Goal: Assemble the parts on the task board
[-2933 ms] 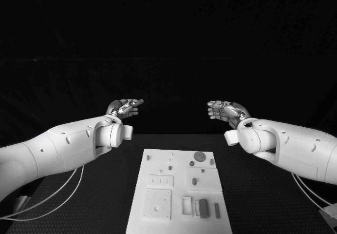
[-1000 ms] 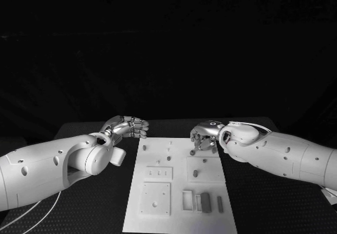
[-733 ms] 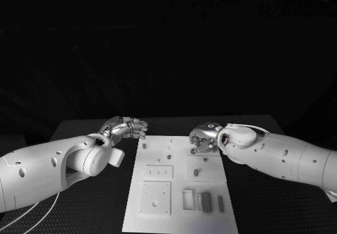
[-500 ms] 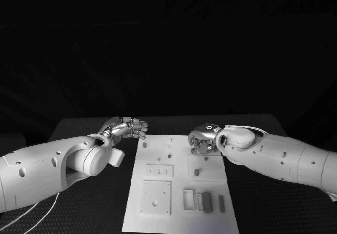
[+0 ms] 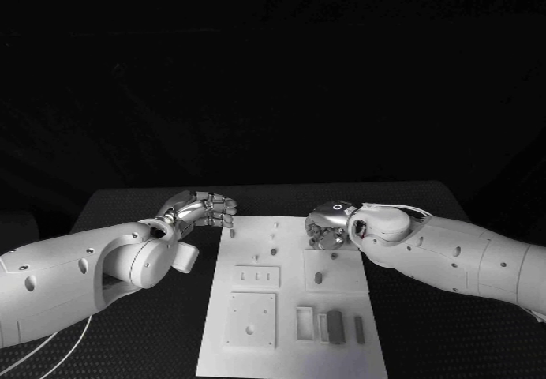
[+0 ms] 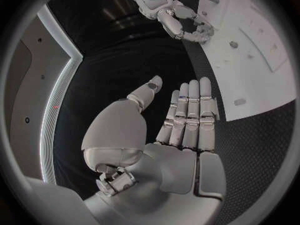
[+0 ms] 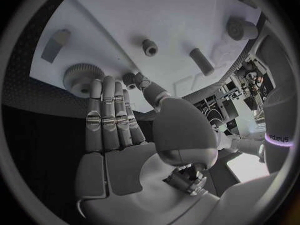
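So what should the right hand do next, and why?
Probably close its fingers on the small round part beside the gear. The right hand is open over the task board's far right corner, fingertips beside the gear, holding nothing; the left hand hovers off the board.

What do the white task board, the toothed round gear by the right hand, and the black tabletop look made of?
White task board: looks like matte plastic, flat and even in tone with no glare; could be painted. Toothed round gear: grey, dull, probably moulded or printed plastic, fine teeth on the rim. Black tabletop: appears to be a woven or textured mat, showing a fine dotted grain.
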`<move>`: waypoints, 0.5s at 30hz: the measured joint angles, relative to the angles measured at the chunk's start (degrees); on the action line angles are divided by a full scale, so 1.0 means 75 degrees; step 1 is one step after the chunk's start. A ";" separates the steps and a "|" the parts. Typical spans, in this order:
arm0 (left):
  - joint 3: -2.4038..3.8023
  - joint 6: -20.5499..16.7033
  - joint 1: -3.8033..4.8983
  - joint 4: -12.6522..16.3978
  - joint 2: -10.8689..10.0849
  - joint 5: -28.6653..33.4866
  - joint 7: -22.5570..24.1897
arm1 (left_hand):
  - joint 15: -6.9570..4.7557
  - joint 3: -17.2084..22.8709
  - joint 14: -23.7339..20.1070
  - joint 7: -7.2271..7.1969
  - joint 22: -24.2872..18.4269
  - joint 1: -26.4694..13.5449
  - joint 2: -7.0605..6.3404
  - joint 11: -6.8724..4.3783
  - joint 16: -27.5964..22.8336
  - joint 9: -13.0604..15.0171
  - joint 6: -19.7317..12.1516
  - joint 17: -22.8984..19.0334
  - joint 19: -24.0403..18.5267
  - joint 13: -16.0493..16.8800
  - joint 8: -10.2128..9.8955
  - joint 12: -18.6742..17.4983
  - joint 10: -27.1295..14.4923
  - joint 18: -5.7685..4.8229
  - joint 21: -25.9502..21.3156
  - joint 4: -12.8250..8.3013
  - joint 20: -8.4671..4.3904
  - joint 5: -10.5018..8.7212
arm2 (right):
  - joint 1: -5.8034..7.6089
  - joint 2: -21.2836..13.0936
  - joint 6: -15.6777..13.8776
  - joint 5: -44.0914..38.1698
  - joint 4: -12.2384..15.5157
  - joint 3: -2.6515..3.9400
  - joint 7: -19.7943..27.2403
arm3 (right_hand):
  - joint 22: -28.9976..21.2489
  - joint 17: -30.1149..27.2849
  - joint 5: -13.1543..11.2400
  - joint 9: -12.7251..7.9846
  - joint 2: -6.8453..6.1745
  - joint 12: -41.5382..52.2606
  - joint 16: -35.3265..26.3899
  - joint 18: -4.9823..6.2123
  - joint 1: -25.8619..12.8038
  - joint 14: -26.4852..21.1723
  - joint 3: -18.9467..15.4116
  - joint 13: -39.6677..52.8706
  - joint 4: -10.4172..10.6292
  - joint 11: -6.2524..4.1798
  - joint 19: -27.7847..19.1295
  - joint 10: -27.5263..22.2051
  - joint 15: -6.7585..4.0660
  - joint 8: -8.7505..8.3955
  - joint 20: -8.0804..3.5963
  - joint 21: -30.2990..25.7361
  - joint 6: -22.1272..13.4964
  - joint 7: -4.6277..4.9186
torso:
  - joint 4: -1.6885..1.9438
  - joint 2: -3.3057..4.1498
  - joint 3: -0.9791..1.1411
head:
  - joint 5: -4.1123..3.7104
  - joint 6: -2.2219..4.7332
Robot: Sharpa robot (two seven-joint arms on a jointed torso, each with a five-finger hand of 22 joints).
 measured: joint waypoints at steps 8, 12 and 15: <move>0.0000 0.0015 0.0002 0.0026 -0.0021 0.0002 -0.0005 | 0.0000 0.0000 0.0000 0.0000 0.0000 -0.0029 0.0029 0.0000 -0.0030 0.0001 0.0000 0.0010 0.0000 -0.0001 -0.0029 0.0000 0.0000 -0.0007 -0.0029 0.0000 0.0000 0.0000 | 0.0038 0.0093 -0.0030 -0.0057 -0.0080 0.0033 -0.0003 | 0.0001 0.0058 0.0000 0.0000 0.0063 0.0000 0.0001 -0.0005 -0.0063 0.0068 0.0000 0.0010 0.0000 -0.0066 0.0031 0.0070 -0.0013 0.0000 0.0001 0.0058 0.0086 -0.0029 | 0.0010 0.0062 0.0019 | 0.0021 -0.0020; 0.0001 0.0019 0.0002 0.0026 -0.0025 0.0003 -0.0007 | 0.0000 0.0000 0.0000 0.0000 0.0000 -0.0029 0.0029 0.0000 -0.0030 0.0001 0.0000 0.0018 0.0000 -0.0001 -0.0029 -0.0032 0.0000 -0.0009 -0.0029 0.0000 0.0000 0.0000 | 0.0054 0.0105 -0.0053 -0.0082 -0.0093 0.0045 -0.0002 | 0.0004 0.0065 0.0000 0.0003 0.0074 0.0000 0.0001 -0.0012 -0.0074 0.0081 0.0000 0.0013 0.0000 -0.0069 0.0054 0.0100 -0.0026 0.0000 -0.0001 0.0070 0.0114 -0.0036 | 0.0018 0.0090 0.0029 | 0.0024 -0.0021; 0.0002 0.0024 0.0002 0.0031 -0.0039 0.0003 -0.0009 | 0.0000 0.0000 0.0000 0.0000 0.0000 -0.0029 0.0029 0.0000 -0.0030 0.0001 0.0000 0.0018 0.0000 -0.0001 -0.0029 -0.0032 0.0000 -0.0010 -0.0029 0.0000 0.0000 0.0000 | 0.0066 0.0116 -0.0063 -0.0131 -0.0118 0.0051 -0.0001 | -0.0003 0.0120 0.0000 0.0025 0.0147 0.0000 0.0001 -0.0055 -0.0058 0.0121 0.0022 0.0039 -0.0022 -0.0095 0.0085 0.0206 -0.0066 0.0000 -0.0030 0.0089 0.0250 -0.0097 | 0.0026 0.0110 0.0033 | 0.0021 -0.0014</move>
